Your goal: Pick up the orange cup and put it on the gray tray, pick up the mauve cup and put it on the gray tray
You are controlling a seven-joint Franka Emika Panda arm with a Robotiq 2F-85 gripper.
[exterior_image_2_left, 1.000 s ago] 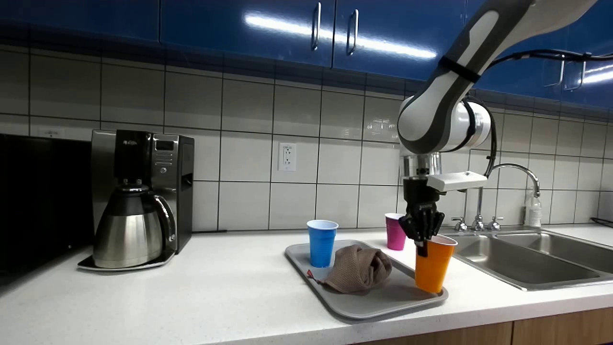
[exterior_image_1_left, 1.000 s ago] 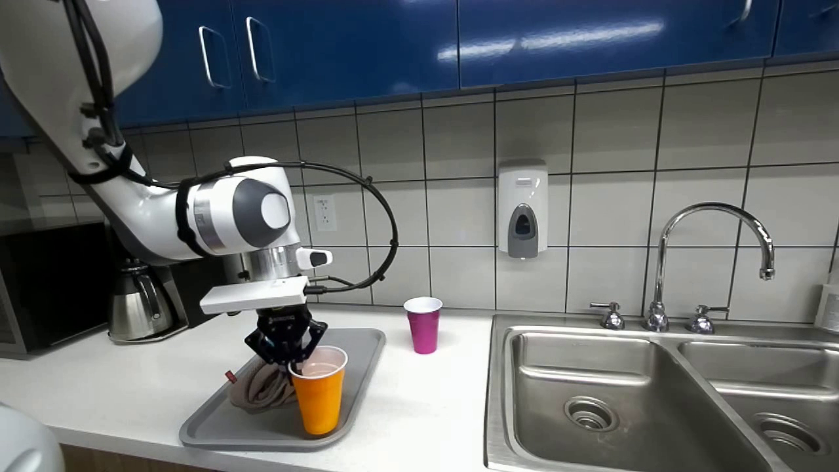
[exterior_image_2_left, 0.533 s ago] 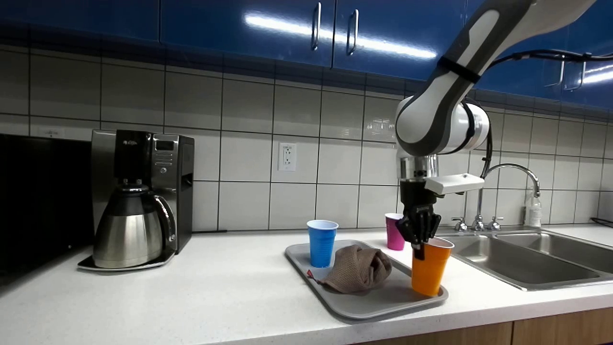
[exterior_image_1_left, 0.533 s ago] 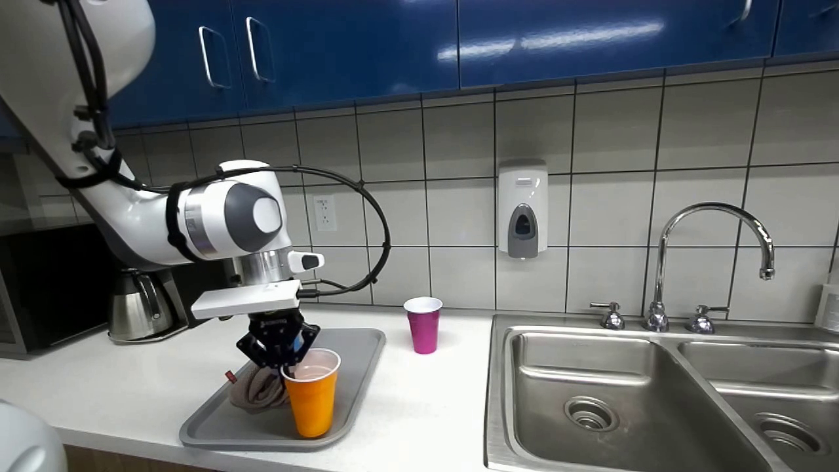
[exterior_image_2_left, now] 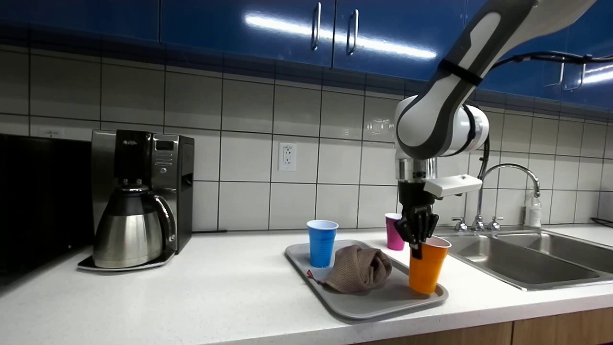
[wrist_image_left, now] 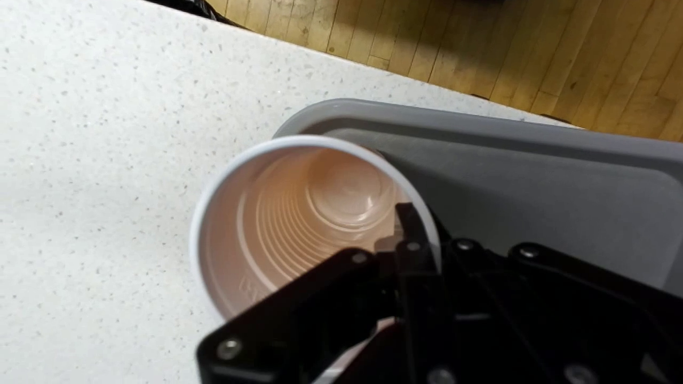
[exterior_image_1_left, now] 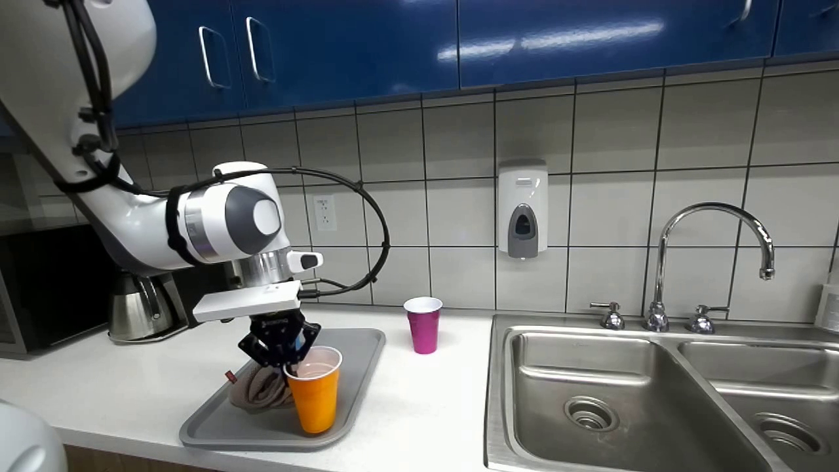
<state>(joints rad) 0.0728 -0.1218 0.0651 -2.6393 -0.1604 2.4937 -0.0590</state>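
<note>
The orange cup (exterior_image_1_left: 316, 401) is held by its rim over the near corner of the gray tray (exterior_image_1_left: 365, 359), leaning a little; it also shows in an exterior view (exterior_image_2_left: 427, 269). My gripper (exterior_image_1_left: 288, 372) is shut on the cup's wall, with one finger inside and one outside, as the wrist view (wrist_image_left: 421, 229) shows. Whether the cup's base touches the tray (exterior_image_2_left: 357, 309) is hard to tell. The mauve cup (exterior_image_1_left: 425, 329) stands upright on the counter beyond the tray, near the wall; it also shows in an exterior view (exterior_image_2_left: 394, 234), partly behind my gripper.
On the tray are a blue cup (exterior_image_2_left: 322, 243) at the far end and a crumpled brown cloth (exterior_image_2_left: 357, 270) in the middle. A coffee maker (exterior_image_2_left: 139, 206) stands on the counter. A steel sink (exterior_image_1_left: 501, 393) with a faucet (exterior_image_1_left: 659, 269) lies past the mauve cup.
My gripper and the orange cup have shifted slightly inward over the tray. The cup dipped a little and then rose slightly. The mauve cup, blue cup, cloth and tray have not moved.
</note>
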